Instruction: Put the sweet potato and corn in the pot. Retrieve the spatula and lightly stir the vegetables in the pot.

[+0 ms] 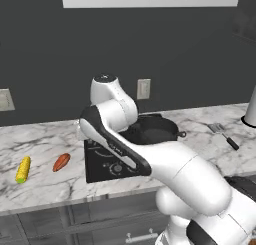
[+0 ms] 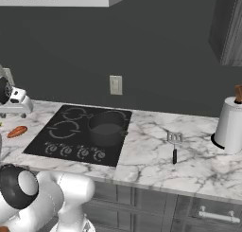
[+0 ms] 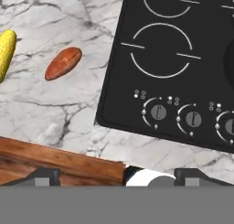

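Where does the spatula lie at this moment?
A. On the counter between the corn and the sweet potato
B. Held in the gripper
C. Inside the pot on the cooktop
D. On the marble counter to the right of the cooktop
D. In the right base view the spatula lies flat on the marble counter, to the right of the cooktop and apart from the pot.

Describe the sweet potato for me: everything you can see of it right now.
The sweet potato is a small orange-brown oval tuber with tapered ends and a slightly streaked skin. It lies flat on the white marble counter, tilted diagonally, between the corn and the black cooktop, touching neither. Nothing grips it or rests on it.
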### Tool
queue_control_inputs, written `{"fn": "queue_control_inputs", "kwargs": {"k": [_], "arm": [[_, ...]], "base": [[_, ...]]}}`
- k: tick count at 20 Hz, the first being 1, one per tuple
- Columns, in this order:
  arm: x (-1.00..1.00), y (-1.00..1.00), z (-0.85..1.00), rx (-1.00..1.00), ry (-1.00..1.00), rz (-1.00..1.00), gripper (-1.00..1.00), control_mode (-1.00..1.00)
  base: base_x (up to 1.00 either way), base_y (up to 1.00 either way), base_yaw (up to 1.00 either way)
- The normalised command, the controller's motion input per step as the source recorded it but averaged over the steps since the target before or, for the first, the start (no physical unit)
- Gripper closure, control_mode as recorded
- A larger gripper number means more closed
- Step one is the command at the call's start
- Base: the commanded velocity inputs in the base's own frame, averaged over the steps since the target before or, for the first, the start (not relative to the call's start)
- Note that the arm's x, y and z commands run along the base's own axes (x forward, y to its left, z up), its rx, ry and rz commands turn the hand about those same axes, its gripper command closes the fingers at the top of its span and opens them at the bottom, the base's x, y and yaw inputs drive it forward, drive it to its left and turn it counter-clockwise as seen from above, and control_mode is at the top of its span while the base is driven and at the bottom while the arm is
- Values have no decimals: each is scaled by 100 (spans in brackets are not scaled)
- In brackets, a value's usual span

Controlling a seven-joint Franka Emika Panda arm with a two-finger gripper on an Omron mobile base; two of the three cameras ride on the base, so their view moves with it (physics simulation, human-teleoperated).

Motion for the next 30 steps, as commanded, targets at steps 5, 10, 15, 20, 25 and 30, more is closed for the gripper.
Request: {"fn": "queue_control_inputs", "kwargs": {"k": [5, 10, 15, 20, 25, 30], "arm": [[98, 76, -93, 0, 38, -16, -100, -100], [71, 58, -74, 0, 43, -19, -100, -100], [4, 23, -7, -1, 2, -4, -100, -100], [23, 23, -21, -2, -13, 0, -100, -100], [27, 18, -41, 0, -10, -1, -100, -100], [19, 12, -38, 0, -3, 0, -100, -100]], "base": [[0, 0, 0], [0, 0, 0], [0, 0, 0], [0, 0, 0], [0, 0, 0], [0, 0, 0]]}}
